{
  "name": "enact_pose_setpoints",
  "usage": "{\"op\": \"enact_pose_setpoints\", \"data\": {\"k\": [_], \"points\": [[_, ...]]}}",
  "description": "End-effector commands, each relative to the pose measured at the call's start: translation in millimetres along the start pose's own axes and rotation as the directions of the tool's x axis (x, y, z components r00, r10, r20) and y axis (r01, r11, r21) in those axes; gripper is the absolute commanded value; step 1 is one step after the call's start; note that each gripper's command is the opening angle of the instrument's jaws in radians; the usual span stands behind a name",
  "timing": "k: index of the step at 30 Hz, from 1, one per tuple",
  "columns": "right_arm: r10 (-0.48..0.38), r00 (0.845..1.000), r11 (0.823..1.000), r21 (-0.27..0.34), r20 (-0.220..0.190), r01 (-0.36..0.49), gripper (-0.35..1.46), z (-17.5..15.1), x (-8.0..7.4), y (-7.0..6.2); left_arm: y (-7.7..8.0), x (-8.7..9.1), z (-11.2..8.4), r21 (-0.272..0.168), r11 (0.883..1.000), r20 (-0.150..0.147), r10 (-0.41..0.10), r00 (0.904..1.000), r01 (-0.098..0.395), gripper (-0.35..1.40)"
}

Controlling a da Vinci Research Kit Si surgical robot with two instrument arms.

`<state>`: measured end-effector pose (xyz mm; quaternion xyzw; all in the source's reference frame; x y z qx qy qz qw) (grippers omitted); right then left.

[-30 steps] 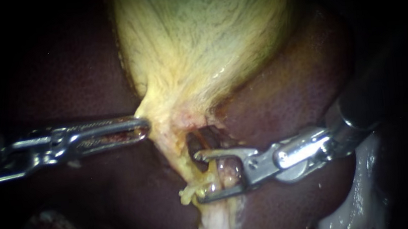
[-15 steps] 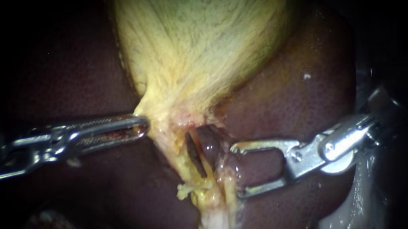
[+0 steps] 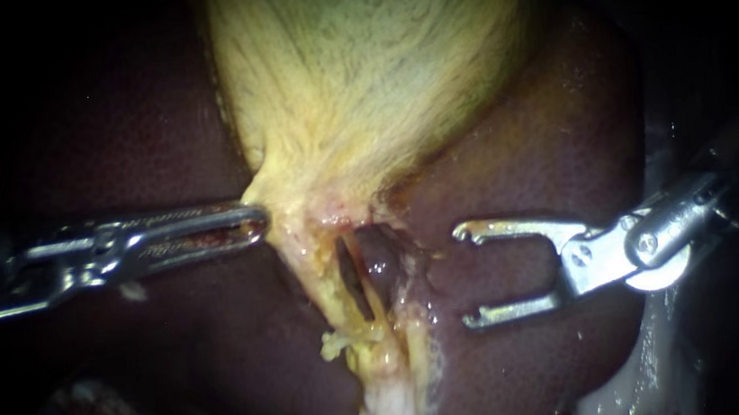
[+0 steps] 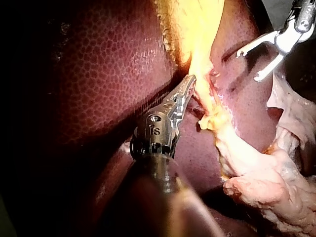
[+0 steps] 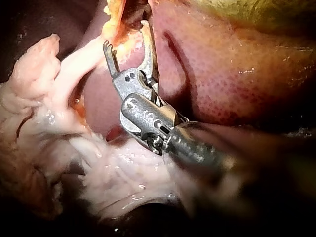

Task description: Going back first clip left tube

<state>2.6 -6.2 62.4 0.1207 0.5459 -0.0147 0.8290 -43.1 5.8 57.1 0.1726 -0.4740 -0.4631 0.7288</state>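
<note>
The yellowish gallbladder [image 3: 357, 73] narrows down onto the dark liver [image 3: 527, 156]. Below its neck a thin pale left tube [image 3: 358, 272] and a darker right tube [image 3: 382, 265] run side by side, with a dark gap beside them. I cannot make out a clip on either tube. My left instrument [image 3: 258, 223] [image 4: 190, 83] is shut on the yellow tissue at the gallbladder's neck. My right instrument [image 3: 465, 275] [image 5: 125, 34] has its jaws wide open and empty over the liver, apart from the tubes. It also shows in the left wrist view [image 4: 248, 65].
Pale fatty tissue [image 3: 647, 371] [image 5: 123, 177] lies beside and under my right instrument's shaft. A whitish stalk [image 3: 389, 414] [image 4: 247, 163] continues below the tubes. Liver surrounds the neck on both sides.
My right instrument has drawn back to the right, off the tubes, with its jaws still open. My left instrument has kept its hold at the neck.
</note>
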Motion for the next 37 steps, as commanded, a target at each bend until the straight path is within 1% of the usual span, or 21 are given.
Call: {"op": "enact_pose_setpoints", "data": {"k": [1,3,5,7,9,13,16,18,22,37], "points": [[0.001,1.0,1.0,0.002,-0.001,-0.001,0.6,0.0,0.0,0.0,0.1,0.2,0.2,-0.002,1.0,0.001,0.003,1.0,-0.003,-0.35],[0.0,1.0,1.0,0.002,-0.001,0.0,0.6,-0.1,0.0,-0.1,0.4,0.6,0.8,-0.004,1.0,0.002,0.005,1.0,-0.005,-0.35],[0.0,1.0,1.0,0.003,-0.001,0.0,0.6,-0.2,0.0,-0.1,0.8,1.2,1.8,-0.01,1.0,0.005,0.008,1.0,-0.008,-0.35],[0.0,1.0,1.0,0.004,-0.002,0.0,0.6,-0.3,-0.1,-0.2,1.1,1.8,2.7,-0.006,1.0,0.005,0.006,1.0,-0.006,-0.35],[-0.001,1.0,1.0,0.005,-0.002,0.001,0.6,-0.6,-0.1,-0.3,1.2,2.7,4.2,-0.001,1.0,0.005,0.005,1.0,-0.005,-0.35],[-0.001,1.0,1.0,0.011,-0.005,0.001,0.6,-1.1,0.0,-0.5,1.1,3.4,6.6,0.015,1.0,0.004,0.01,0.9999,-0.01,-0.35],[0.0,1.0,1.0,0.012,-0.005,0.0,0.6,-1.4,0.2,-0.5,0.7,3.7,7.9,0.024,1.0,0.002,0.007,1.0,-0.007,-0.35],[0.0,1.0,1.0,0.013,-0.005,0.0,0.6,-1.4,0.4,-0.5,0.5,3.9,8.2,0.027,1.0,0.001,0.009,1.0,-0.009,-0.35],[0.0,1.0,1.0,0.013,-0.005,0.0,0.6,-1.4,0.4,-0.5,0.3,3.9,8.1,0.028,1.0,0.001,0.009,1.0,-0.009,-0.35],[0.0,1.0,1.0,0.017,-0.007,0.0,0.6,-1.1,0.4,-0.6,0.3,4.0,8.2,0.028,1.0,0.001,0.004,1.0,-0.004,-0.35]]}}
